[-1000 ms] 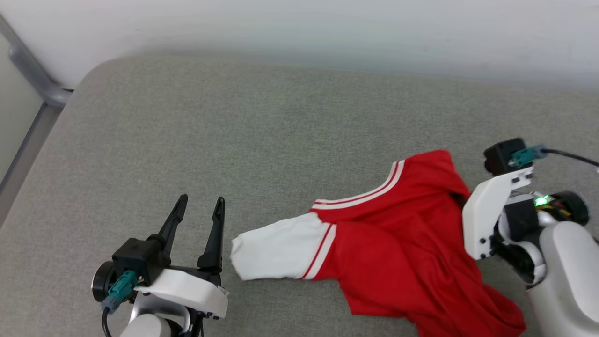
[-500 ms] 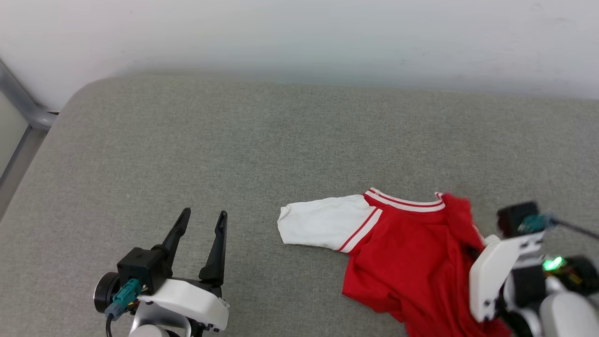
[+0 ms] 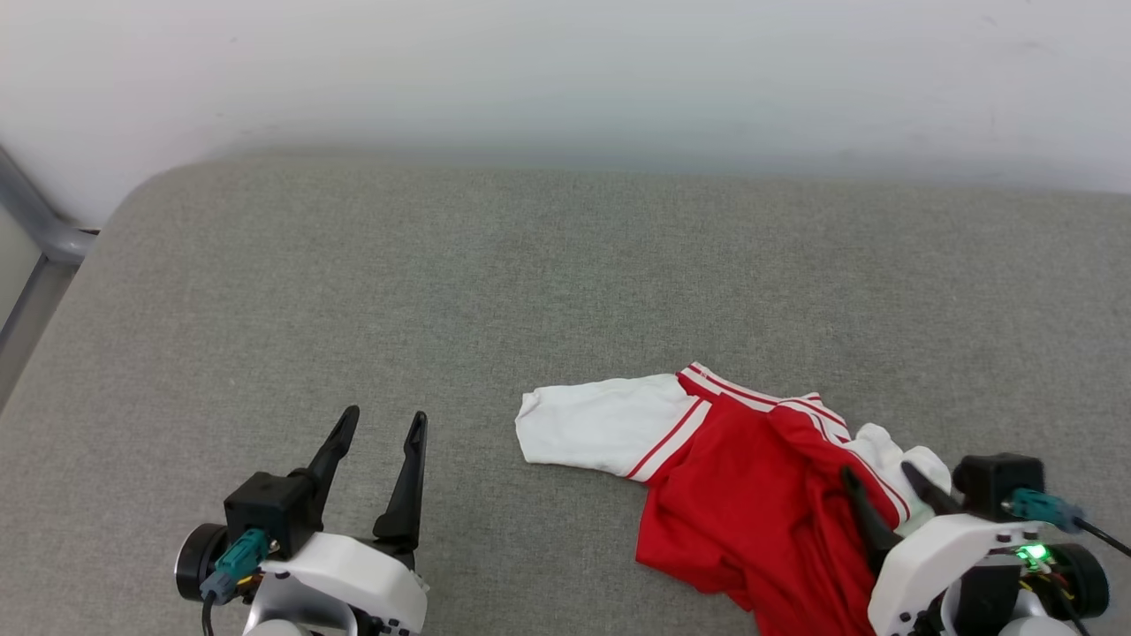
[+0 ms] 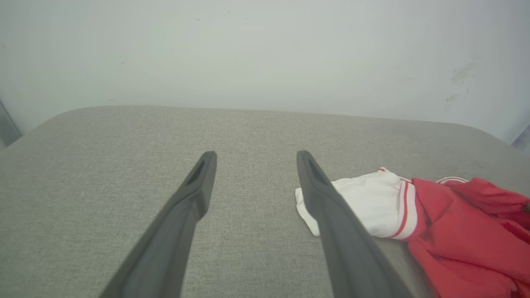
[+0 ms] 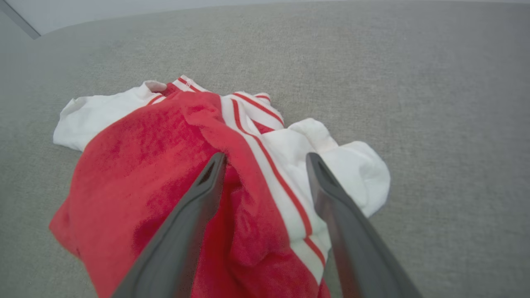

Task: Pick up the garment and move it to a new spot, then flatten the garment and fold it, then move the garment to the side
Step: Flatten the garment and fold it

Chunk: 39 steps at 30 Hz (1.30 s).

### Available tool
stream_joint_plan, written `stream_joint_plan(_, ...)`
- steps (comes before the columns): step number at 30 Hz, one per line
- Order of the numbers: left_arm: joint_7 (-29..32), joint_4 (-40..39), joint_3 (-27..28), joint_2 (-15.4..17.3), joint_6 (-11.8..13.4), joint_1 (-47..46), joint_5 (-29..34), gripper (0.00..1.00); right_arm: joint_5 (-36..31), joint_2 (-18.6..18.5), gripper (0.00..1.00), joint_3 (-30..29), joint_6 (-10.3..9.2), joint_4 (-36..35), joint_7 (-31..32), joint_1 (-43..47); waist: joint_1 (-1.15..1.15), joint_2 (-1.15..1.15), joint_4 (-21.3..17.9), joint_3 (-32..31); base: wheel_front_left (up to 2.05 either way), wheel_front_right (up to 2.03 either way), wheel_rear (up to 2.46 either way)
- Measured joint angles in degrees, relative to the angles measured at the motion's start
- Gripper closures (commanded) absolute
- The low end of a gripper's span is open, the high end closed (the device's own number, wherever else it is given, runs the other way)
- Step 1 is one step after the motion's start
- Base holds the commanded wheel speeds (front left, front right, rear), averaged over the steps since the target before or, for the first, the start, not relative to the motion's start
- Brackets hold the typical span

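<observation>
The garment (image 3: 751, 495) is a red T-shirt with white sleeves and red-and-white stripe trim, lying crumpled on the grey surface at the lower right of the head view; its lettering is hidden. My right gripper (image 3: 879, 477) stands open just above its right side, fingers apart over a red fold and the stripe trim (image 5: 265, 159), gripping nothing. One white sleeve (image 3: 592, 424) lies spread to the left, the other (image 5: 352, 169) bunched at the right. My left gripper (image 3: 384, 420) is open and empty at the lower left, well left of the garment (image 4: 414, 207).
The grey fabric surface (image 3: 495, 265) stretches wide to the left and back of the garment. A pale wall (image 3: 565, 71) runs along its far edge. A grey metal rail (image 3: 35, 230) stands at the far left beyond the rounded corner.
The right gripper, shut on the lifted red cloth before, has come down and opened; the garment now lies slumped on the surface. The head camera shifted. The left gripper kept still.
</observation>
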Motion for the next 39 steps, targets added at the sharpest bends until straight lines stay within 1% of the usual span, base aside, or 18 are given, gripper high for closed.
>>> stream_joint_plan(1, 0.0, 0.1, 0.0, 0.0, 0.1, 0.1, 0.0, 0.00, -0.2, 0.0, 0.00, -0.3, 0.00, -0.5, -2.1, 0.1, 0.00, 0.00, 0.0, -0.2, 0.00, 0.00, 0.00)
stream_joint_plan(2, 0.0, 0.1, 0.0, 0.0, 0.1, 0.1, 0.0, 0.00, -0.2, 0.0, 0.00, -0.3, 0.00, -0.5, -2.1, 0.1, 0.00, 0.00, 0.0, -0.2, 0.00, 0.00, 0.00)
stream_joint_plan(3, 0.4, 0.3, 0.0, 0.2, 0.4, 0.6, -0.2, 0.00, -0.3, 0.1, 0.00, -0.5, 0.01, -1.4, -5.8, 0.6, 0.00, 0.00, -0.2, -0.7, 0.00, 0.00, 0.00)
stream_joint_plan(5, 0.7, 0.7, 0.1, 0.4, 0.6, 0.9, -0.5, 0.00, -0.1, 0.2, 0.00, -0.5, 0.01, -2.2, -9.1, 1.4, 0.00, 0.00, -0.4, -1.3, 0.00, 0.00, 0.00)
stream_joint_plan(6, 0.7, 0.7, 0.1, 0.4, 0.6, 0.9, -0.5, 0.00, -0.1, 0.2, 0.00, -0.5, 0.01, -2.2, -9.1, 1.4, 0.00, 0.00, -0.4, -1.3, 0.00, 0.00, 0.00)
stream_joint_plan(7, 1.0, 0.8, 0.1, 0.6, 0.8, 1.1, -0.5, 0.00, 0.0, 0.2, 0.00, -0.8, 0.01, -3.2, -11.8, 2.0, 0.00, 0.00, -0.6, -2.0, 0.00, 0.00, 0.00)
stream_joint_plan(8, 1.0, 0.8, 0.1, 0.6, 0.8, 1.1, -0.5, 0.00, 0.0, 0.2, 0.00, -0.8, 0.01, -3.2, -11.8, 2.0, 0.00, 0.00, -0.6, -2.0, 0.00, 0.00, 0.00)
stream_joint_plan(10, 1.5, 1.0, 0.1, 0.8, 1.2, 1.7, -0.9, 0.00, 0.0, 0.2, 0.00, -1.1, 0.01, -5.2, -14.1, 2.7, 0.00, 0.00, -0.9, -2.8, 0.00, 0.00, 0.00)
stream_joint_plan(13, 2.4, 1.1, 0.3, 1.2, 1.3, 1.8, -1.1, 0.00, 0.0, 0.3, 0.00, -1.6, 0.01, -7.1, -14.7, 4.1, 0.00, 0.00, -1.3, -3.5, 0.00, 0.00, 0.00)
stream_joint_plan(16, 4.3, 1.2, 0.3, 2.2, 0.7, 1.5, -1.8, 0.00, 0.1, 0.3, 0.00, -2.1, 0.01, -9.2, -14.5, 5.4, 0.00, 0.00, -1.7, -3.3, 0.00, 0.00, 0.00)
stream_joint_plan(20, 9.0, 1.5, -0.1, 4.0, -1.5, -2.4, -3.0, 0.00, 0.2, 0.3, 0.00, -2.4, 0.01, -11.3, -13.8, 6.1, 0.00, 0.00, -2.4, -2.3, 0.00, 0.00, 0.00)
stream_joint_plan(24, 15.6, 3.0, -1.1, 5.1, -4.4, -8.0, -4.7, 0.00, 0.5, 0.3, 0.00, -2.3, 0.00, -12.4, -13.4, 6.1, 0.00, 0.00, -3.3, -0.5, 0.00, 0.00, 0.00)
stream_joint_plan(25, 15.6, 3.0, -1.1, 5.1, -4.4, -8.0, -4.7, 0.00, 0.5, 0.3, 0.00, -2.3, 0.00, -12.4, -13.4, 6.1, 0.00, 0.00, -3.3, -0.5, 0.00, 0.00, 0.00)
stream_joint_plan(26, 19.4, 4.3, -2.0, 5.3, -6.0, -10.9, -5.7, 0.00, 0.6, 0.3, 0.00, -2.0, 0.00, -12.7, -13.2, 5.9, 0.00, 0.00, -3.9, 0.6, 0.00, 0.00, 0.00)
stream_joint_plan(33, 31.2, 8.3, -6.0, 6.0, -11.4, -19.0, -7.8, 0.00, 0.6, 0.3, 0.00, -1.1, 0.00, -13.2, -13.2, 4.2, 0.00, 0.00, -6.4, 4.8, 0.00, 0.00, 0.00)
stream_joint_plan(36, 35.2, 10.6, -7.5, 6.2, -13.0, -21.9, -8.1, 0.00, 0.7, 0.3, 0.00, -0.6, 0.00, -13.1, -13.3, 3.3, 0.01, 0.00, -7.4, 6.8, 0.00, 0.00, 0.00)
stream_joint_plan(37, 35.2, 10.6, -7.5, 6.2, -13.0, -21.9, -8.1, 0.00, 0.7, 0.3, 0.00, -0.6, 0.00, -13.1, -13.3, 3.3, 0.01, 0.00, -7.4, 6.8, 0.00, 0.00, 0.00)
stream_joint_plan(39, 37.7, 13.1, -8.8, 6.6, -14.3, -24.3, -8.0, 0.00, 1.0, 0.3, 0.00, 0.1, 0.00, -12.7, -13.5, 2.6, 0.01, 0.00, -8.5, 8.6, 0.00, 0.00, 0.00)
